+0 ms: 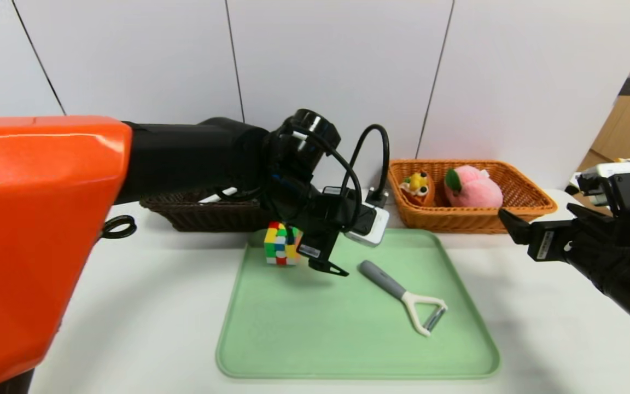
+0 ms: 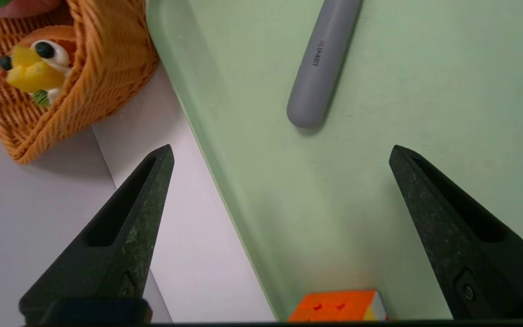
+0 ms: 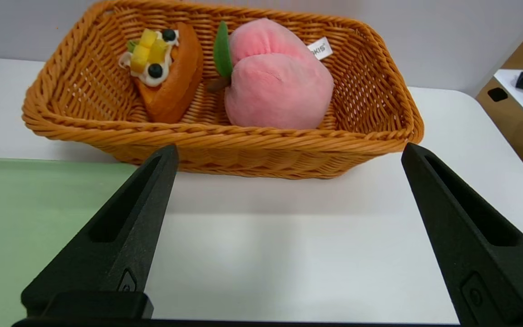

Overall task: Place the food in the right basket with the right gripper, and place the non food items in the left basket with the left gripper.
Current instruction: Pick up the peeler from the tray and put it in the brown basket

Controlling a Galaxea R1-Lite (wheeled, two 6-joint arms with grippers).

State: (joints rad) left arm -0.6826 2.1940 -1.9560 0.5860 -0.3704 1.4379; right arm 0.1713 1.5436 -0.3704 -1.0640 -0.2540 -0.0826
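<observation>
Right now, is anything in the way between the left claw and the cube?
Nothing visible. The left claw hangs open just over the green tray, right beside the cube. The peeler lies farther off on the tray, on the other side of the claw. The right claw waits open near the orange basket.

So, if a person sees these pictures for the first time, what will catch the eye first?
Probably the left arm, reaching across the head view with its open left gripper beside the puzzle cube at the far edge of the green tray. Next, the pink peach and the cake slice lying in the orange basket, and the peeler on the tray.
</observation>
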